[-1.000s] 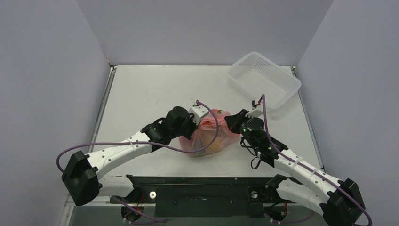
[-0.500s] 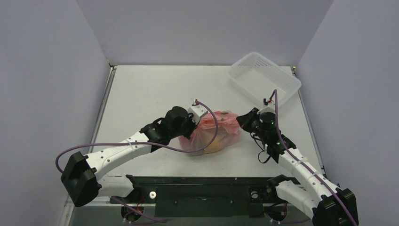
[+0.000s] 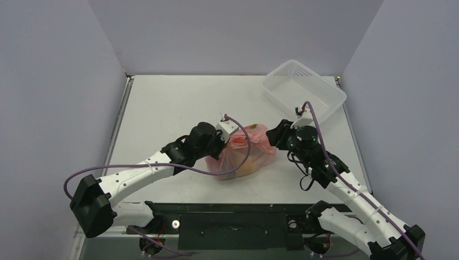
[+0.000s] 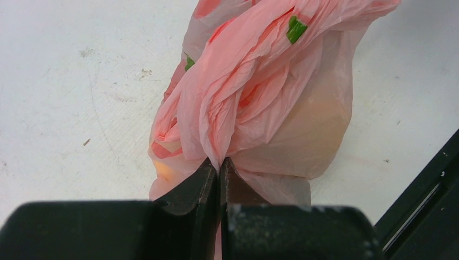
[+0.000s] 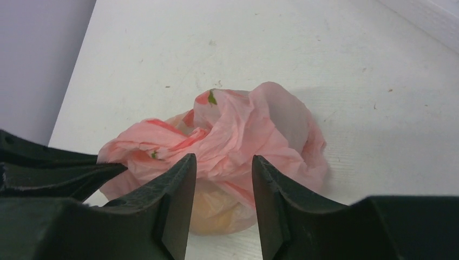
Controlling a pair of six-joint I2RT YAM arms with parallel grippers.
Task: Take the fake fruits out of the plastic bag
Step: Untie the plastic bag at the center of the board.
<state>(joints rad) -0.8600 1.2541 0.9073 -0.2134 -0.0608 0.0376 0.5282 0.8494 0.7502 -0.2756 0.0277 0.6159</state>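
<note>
Parts the right gripper from pressed-together to slightly spread, aimed at the crumpled top of the plastic bag in the middle of the table — keeps the left gripper pinching a fold, fake fruits still inside, none out yet.

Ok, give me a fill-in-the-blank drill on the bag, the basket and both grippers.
1. The left gripper is shut on the ___ plastic bag.
2. The right gripper faces the bag with its jaws ___.
3. The white basket sits at the far ___ corner of the table.
4. The fake fruits lie ___ the bag.

Missing words: pink; open; right; inside.
</note>
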